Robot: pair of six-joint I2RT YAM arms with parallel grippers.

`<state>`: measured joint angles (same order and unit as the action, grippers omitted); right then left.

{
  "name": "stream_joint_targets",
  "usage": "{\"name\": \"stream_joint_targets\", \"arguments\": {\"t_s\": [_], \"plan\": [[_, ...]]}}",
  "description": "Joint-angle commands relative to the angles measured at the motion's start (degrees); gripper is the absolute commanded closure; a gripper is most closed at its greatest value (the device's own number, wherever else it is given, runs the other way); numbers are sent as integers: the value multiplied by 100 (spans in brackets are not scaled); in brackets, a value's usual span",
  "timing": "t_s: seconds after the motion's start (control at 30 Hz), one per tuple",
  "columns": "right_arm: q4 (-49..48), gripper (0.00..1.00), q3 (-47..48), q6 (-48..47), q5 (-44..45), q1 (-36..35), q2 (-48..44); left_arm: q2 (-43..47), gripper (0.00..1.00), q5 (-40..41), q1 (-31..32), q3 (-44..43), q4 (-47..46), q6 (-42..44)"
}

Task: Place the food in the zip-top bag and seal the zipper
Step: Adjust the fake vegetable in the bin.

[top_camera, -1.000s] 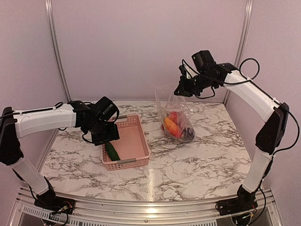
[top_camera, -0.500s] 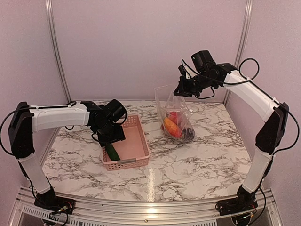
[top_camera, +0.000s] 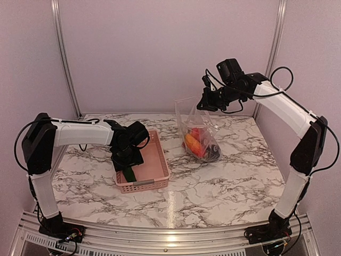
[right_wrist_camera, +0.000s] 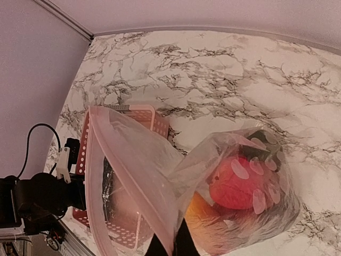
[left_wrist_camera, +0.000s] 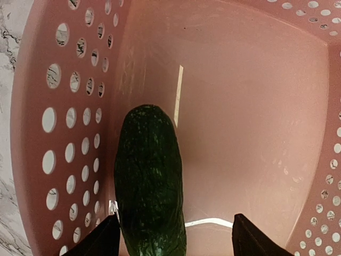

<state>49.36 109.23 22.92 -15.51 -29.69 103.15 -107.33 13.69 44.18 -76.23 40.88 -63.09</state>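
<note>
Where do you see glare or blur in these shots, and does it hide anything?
Top external: a bright streak lies on the marble table near the front edge, hiding nothing. Left wrist: a thin pale glare line on the pink basket floor; the cucumber is sharp. Right wrist: sheen on the zip-top bag veils the food inside, softening its outlines.

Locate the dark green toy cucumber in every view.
Top external: dark green cucumber in the near-left corner of the pink latticed basket, under the left gripper.
Left wrist: lower centre, along the basket's left wall.
Right wrist: not visible.
Shared landmark: the basket.
</note>
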Motion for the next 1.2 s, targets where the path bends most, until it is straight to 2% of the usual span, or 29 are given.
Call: {"name": "stream_joint_targets", "arguments": {"t_s": [0.0,0.23,0.37,0.47,0.6,0.73,0.93,1.03,1.17], "plan": [[-129,100,-26,5,66,-53,-242,-335,26,341,-24,-323,239,2],[-111,100,1,-14,57,-46,-228,-945,27,299,-26,-964,-3,541],[-104,100,13,-3,52,-52,-230,-1159,28,-1,-20,-1337,-351,1138],[-94,100,3,-2,74,-53,-247,-1140,29,172,-8,-1551,-347,1481],[-87,100,-34,-2,100,-48,-277,-1014,28,253,-10,-1723,-225,2296],[-100,100,-50,5,101,-52,-278,-874,25,18,-25,-1784,4,3495],[-121,100,-3,22,42,-51,-220,-791,28,-305,-26,-1540,179,5153],[-108,100,47,21,23,-54,-179,-897,28,-49,-68,-1623,342,5582],[-48,100,113,-3,-14,-49,-126,-1030,30,-131,-171,-1648,435,5650]]}}
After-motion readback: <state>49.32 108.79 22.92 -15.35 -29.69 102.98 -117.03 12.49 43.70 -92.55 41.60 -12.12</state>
